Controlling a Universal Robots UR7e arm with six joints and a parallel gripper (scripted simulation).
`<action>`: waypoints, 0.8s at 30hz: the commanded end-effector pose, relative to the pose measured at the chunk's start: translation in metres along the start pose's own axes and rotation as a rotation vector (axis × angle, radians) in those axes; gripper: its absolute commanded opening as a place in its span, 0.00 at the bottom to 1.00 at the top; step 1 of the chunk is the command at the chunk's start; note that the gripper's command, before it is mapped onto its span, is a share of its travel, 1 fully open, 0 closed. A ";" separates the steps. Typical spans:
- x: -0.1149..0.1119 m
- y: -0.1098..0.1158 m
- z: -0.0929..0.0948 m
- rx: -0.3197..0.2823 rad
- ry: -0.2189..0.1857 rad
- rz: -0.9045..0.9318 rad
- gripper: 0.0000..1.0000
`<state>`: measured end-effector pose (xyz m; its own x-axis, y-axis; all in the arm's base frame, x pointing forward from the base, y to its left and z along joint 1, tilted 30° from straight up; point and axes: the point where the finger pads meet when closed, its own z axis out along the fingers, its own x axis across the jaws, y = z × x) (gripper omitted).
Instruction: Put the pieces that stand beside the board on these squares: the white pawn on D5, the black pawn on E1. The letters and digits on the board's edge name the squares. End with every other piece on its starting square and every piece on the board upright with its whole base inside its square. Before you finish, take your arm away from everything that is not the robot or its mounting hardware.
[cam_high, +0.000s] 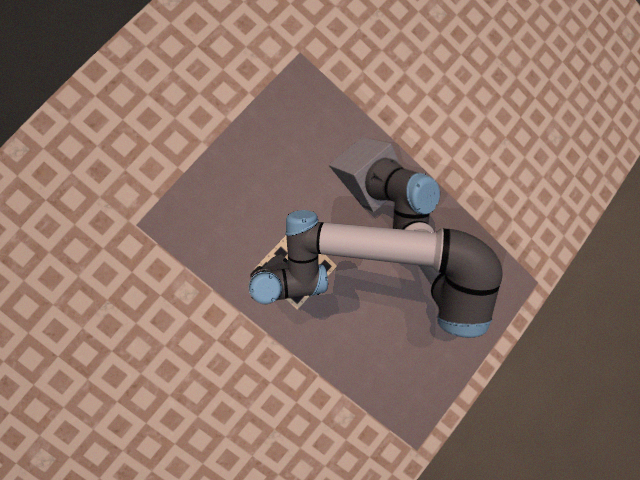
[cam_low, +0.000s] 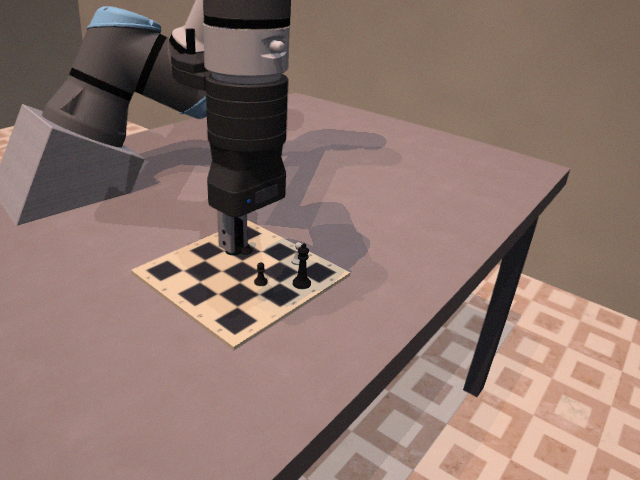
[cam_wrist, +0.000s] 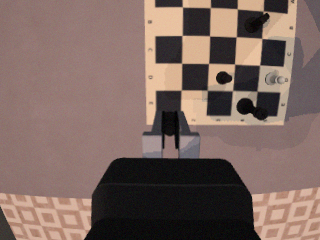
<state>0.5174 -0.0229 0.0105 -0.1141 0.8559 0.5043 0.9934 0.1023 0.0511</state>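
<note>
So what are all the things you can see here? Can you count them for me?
Table: one, brownish-grey, with a dark leg, on the floor.
Floor: tan, with a pattern of squares.
Chessboard: one, cream and black, on the table.
Black pieces standing on the board: three, a small pawn, a tall piece, and one behind the gripper in the exterior view.
White pawn: one, on the board near the tall piece.
Held black pawn: one, between the fingers, well above the board's edge.
Base block: one, grey, on the table.
Arm: one, grey and blue.
Gripper: one, black, shut on the pawn.
</note>
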 end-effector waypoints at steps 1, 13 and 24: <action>0.000 0.001 0.002 -0.001 -0.001 0.000 0.00; 0.000 0.001 0.042 -0.001 -0.001 0.000 0.00; 0.000 0.001 0.082 -0.001 -0.001 0.000 0.00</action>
<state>0.5164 0.0101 -0.0446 -0.1142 0.8554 0.5052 0.9934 0.1032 0.0500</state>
